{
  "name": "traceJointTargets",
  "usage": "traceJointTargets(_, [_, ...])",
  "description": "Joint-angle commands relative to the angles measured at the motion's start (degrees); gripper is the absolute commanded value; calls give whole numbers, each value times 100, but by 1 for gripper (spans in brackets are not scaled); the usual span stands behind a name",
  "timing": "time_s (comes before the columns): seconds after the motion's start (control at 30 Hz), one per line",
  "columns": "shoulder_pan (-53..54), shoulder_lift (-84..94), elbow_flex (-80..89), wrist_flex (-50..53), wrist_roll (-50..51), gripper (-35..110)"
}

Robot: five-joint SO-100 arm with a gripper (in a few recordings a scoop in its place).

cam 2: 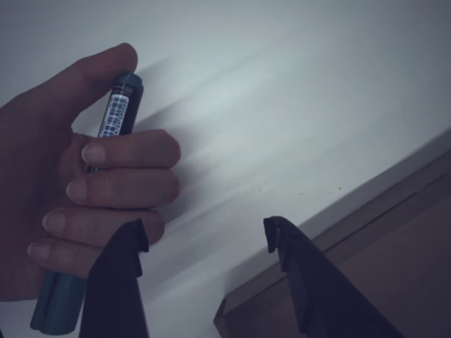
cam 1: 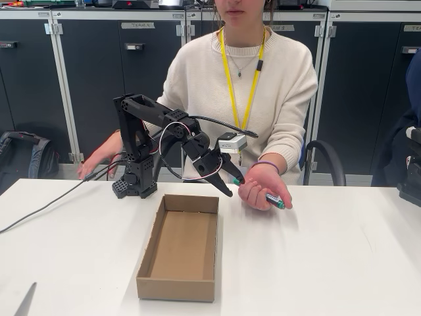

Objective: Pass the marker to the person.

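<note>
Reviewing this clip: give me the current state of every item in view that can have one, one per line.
Green marker pen: capped, gripped in the person's hand.
Person's hand: fingers closed round the marker, held above the white table.
Black two-finger gripper: open, holding nothing.
Shallow brown cardboard box: open-topped, empty.

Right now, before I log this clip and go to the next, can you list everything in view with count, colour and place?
marker: one, green, closed in the person's hand, apart from the tool
cardboard tray: one, brown, open-topped, centre of the table
table: one, white, foreground
cabinets: a row, dark doors with pale frames, behind the person
backpack: one, dark, on the floor at left
cable: one, dark, running left from the arm's base
person: one, cream sweater, yellow lanyard, seated behind the table
hands: two, one curled around the marker, the other at left beside the arm's base
tool: one, black, open, beside the hand
</note>
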Motion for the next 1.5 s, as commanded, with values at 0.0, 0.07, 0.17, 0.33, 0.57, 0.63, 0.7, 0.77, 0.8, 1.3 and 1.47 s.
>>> traceJointTargets(0.0, [53,141,-158,-62,-18,38])
traceJointTargets(0.07, [62,132,-149,-105,-18,38])
traceJointTargets(0.17, [62,132,-132,-105,-18,38])
traceJointTargets(0.33, [44,149,-105,-132,-18,38])
traceJointTargets(0.57, [44,123,-141,-149,-18,38])
traceJointTargets(0.63, [44,114,-149,-141,0,38])
traceJointTargets(0.7, [44,114,-141,-132,-9,38])
traceJointTargets(0.77, [44,114,-123,-149,0,38])
traceJointTargets(0.8, [44,114,-123,-149,0,38])
traceJointTargets(1.3, [44,123,-44,-176,9,38])
traceJointTargets(1.47, [70,70,-26,-255,18,38])
